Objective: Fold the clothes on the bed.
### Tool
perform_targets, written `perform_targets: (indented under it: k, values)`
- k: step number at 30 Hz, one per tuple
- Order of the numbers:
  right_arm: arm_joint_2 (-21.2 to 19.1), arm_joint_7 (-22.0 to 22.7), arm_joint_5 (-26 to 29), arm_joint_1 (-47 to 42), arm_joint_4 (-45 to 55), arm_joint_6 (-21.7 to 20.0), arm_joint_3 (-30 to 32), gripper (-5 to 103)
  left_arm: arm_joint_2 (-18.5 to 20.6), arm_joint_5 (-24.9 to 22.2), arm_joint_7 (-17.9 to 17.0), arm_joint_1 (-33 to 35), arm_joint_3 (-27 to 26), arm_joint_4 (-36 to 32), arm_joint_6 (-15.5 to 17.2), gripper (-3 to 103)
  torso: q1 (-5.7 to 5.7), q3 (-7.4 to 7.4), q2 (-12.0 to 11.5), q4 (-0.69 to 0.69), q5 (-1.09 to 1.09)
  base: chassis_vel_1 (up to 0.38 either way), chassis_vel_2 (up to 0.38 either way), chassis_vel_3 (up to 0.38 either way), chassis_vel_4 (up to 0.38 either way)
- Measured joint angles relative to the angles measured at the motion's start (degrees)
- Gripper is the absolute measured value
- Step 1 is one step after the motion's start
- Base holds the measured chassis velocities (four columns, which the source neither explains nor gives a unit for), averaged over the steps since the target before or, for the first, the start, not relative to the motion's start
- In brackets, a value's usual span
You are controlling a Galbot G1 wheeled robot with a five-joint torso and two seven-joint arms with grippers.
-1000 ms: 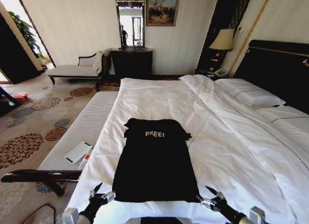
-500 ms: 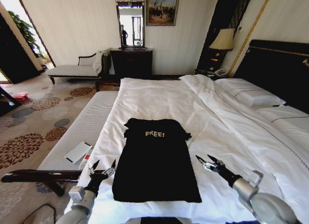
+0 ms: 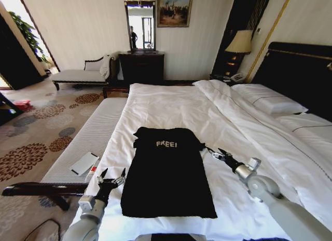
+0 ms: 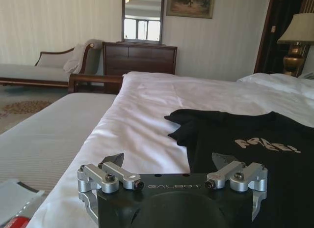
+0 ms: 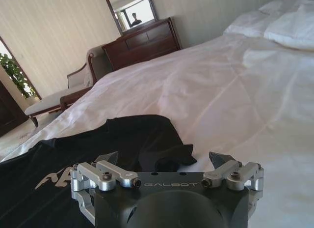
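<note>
Flat on the bed, the black top awaits folding. Left hand, released, sits at its nine o'clock; right hand, released, at two o'clock. Next: grasp both edges.

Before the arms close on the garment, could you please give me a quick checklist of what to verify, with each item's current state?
1. Black top lies flat on the bed, lettering up: ok.
2. Left tool open, beside the top's left edge: ok.
3. Right tool open, by the right shoulder: ok.
4. Neither tool holds fabric: ok.
5. Nothing lying on the top: ok.
6. Fingers touching the duvet: cannot tell.
</note>
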Motion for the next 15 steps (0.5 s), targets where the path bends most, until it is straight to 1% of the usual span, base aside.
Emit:
perform_targets:
  k: [1,2,3,5,10,12,15]
  values:
    - [-0.2,0.0,1.4,0.3,-0.1,-1.3,-0.1,100,0.3,0.3,0.1,-0.7,0.2,0.1,-0.2,100,0.0,0.0,0.0,-0.03,0.0,0.0,0.0,0.0,0.0]
    - [-0.2,0.0,1.4,0.3,-0.1,-1.3,-0.1,100,0.3,0.3,0.1,-0.7,0.2,0.1,-0.2,100,0.0,0.0,0.0,-0.03,0.0,0.0,0.0,0.0,0.0]
    - [-0.5,0.1,3.1,0.9,-0.4,-2.4,-0.3,100,0.6,0.2,0.2,-1.3,0.4,0.2,-0.2,100,0.0,0.0,0.0,-0.04,0.0,0.0,0.0,0.0,0.0]
    - [-1.3,0.3,5.0,2.1,-1.0,-4.1,-0.9,100,1.0,-0.3,0.3,-1.9,0.5,0.4,-0.2,100,0.0,0.0,0.0,0.0,0.01,0.0,0.0,0.0,0.0]
    - [-2.6,-0.7,3.7,4.5,-2.3,-4.8,-2.5,100,0.8,-0.5,0.4,-2.1,0.8,0.6,-0.3,100,0.0,0.0,0.0,-0.01,0.01,0.0,0.0,0.0,0.0]
    - [-3.2,0.5,4.6,7.1,-3.2,-6.2,-4.3,100,0.6,-0.4,0.4,-2.2,1.0,0.6,-0.4,100,0.0,0.0,0.0,-0.01,0.0,0.0,0.0,0.0,0.0]
    - [-3.2,3.8,8.9,12.3,-4.9,-10.0,-8.0,100,0.7,-0.3,0.4,-2.1,1.1,0.5,-0.5,100,0.0,0.0,0.0,0.01,0.0,0.0,0.0,0.0,0.0]
